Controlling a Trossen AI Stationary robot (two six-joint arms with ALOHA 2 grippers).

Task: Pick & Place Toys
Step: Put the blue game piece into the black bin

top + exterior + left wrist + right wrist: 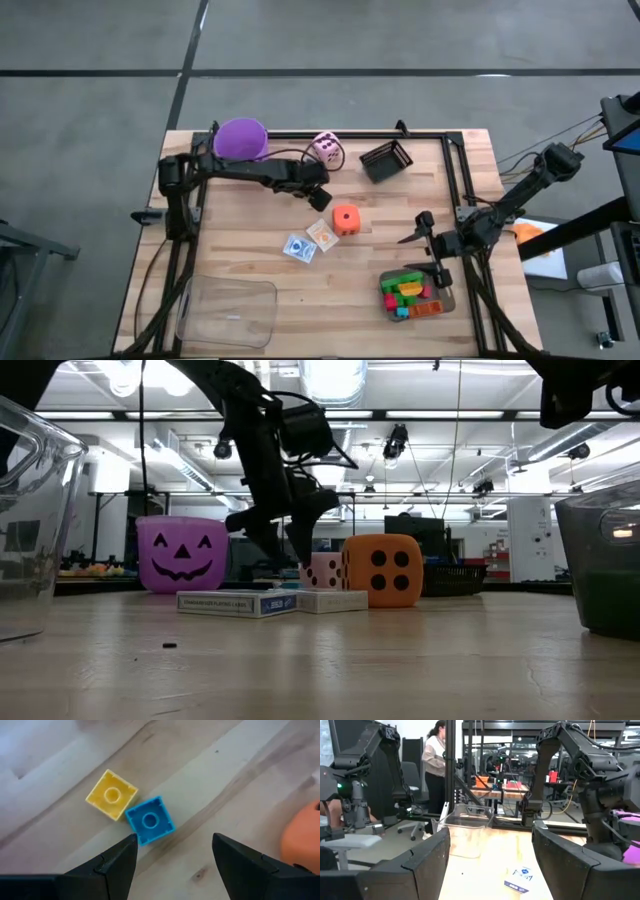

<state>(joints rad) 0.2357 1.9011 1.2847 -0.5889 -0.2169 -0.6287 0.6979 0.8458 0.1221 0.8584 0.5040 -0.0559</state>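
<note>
Wooden planks make up the table (250,260) beneath me, and I take the orange die (345,219) near its middle as my landmark. Far to the near-left of the die sits a clear tub (227,311). Beyond the die and to its left stands the purple bucket (241,138). My left gripper (320,198) hovers just left of the die, fingers (117,865) apart and holding nothing, above a yellow brick (111,794) and a blue brick (149,820) that touch at a corner. Two card packs (310,241) lie just near-left of the die. Behind it sits the pink die (326,149), with a black basket (386,160) to the right. My right gripper (422,229) hangs right of the die, also open and empty. Near-right of the die, the grey tray (446,298) holds mixed bricks (408,293).
</note>
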